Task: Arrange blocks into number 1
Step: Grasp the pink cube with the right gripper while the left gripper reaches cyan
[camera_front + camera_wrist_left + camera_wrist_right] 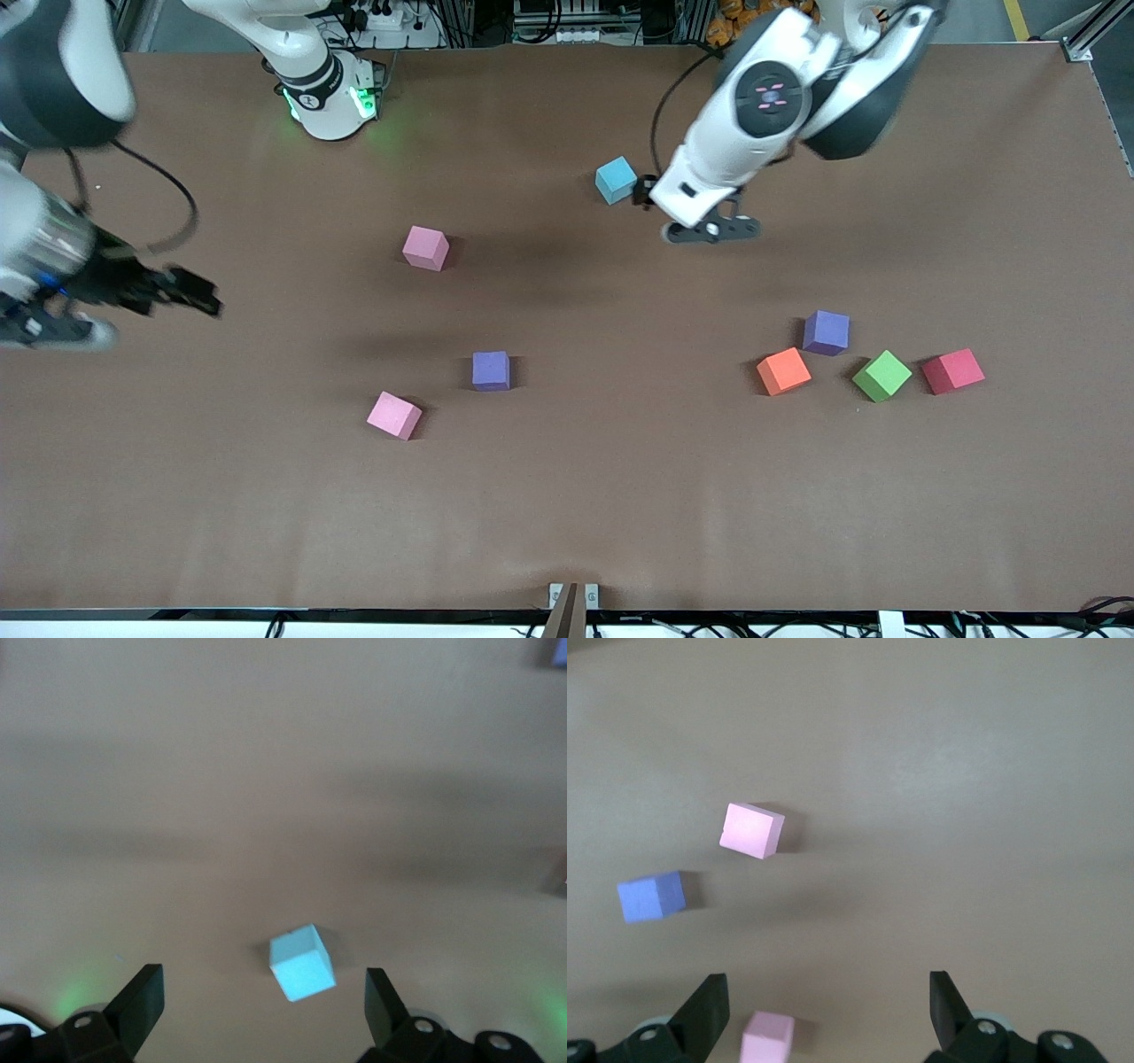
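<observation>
1. Lowest in the front frame, a pink block point(394, 415) and a purple block point(491, 370) lie apart on bare brown table point(567, 514).
2. Mid-frame, the orange block point(784, 371), green block point(881, 376) and red block point(953, 371) cluster.
3. Uppermost, the light blue block point(616, 180) lies just beside the left gripper point(645, 190), fingers point(142, 997) apart; the right gripper point(199, 292), also apart, moves at frame edge.

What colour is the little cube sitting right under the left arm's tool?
Light blue. It shows best in the left wrist view, between the open left tool's fingers.
</observation>
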You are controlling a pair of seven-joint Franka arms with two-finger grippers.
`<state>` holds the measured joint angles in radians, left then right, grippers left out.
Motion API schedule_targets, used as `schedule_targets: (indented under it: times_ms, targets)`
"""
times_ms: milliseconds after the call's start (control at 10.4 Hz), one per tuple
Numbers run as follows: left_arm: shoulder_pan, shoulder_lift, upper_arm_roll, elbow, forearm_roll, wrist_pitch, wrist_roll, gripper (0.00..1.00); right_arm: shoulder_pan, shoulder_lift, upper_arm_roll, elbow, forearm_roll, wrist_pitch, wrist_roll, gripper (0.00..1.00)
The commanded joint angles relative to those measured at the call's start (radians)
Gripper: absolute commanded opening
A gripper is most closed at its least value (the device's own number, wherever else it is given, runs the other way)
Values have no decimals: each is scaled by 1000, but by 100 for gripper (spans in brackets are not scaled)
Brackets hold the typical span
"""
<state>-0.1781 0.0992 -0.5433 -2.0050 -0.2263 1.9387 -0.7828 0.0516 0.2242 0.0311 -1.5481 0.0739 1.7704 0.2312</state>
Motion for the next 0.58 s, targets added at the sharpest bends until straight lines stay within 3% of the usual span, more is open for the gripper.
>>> schedule_targets:
  times_ms: [0,192,480]
  targets:
    - [-30,26,-41,-104,-63,132,-209,100,62,119,1,22,24,100,254,100]
    - [-87,103,-46,-129,-73,236,-379,100,120,200,1,23,24,193,466,100]
    - [-123,139,-49,-210,-73,347,-455,100,152,318,1,26,27,305,556,100]
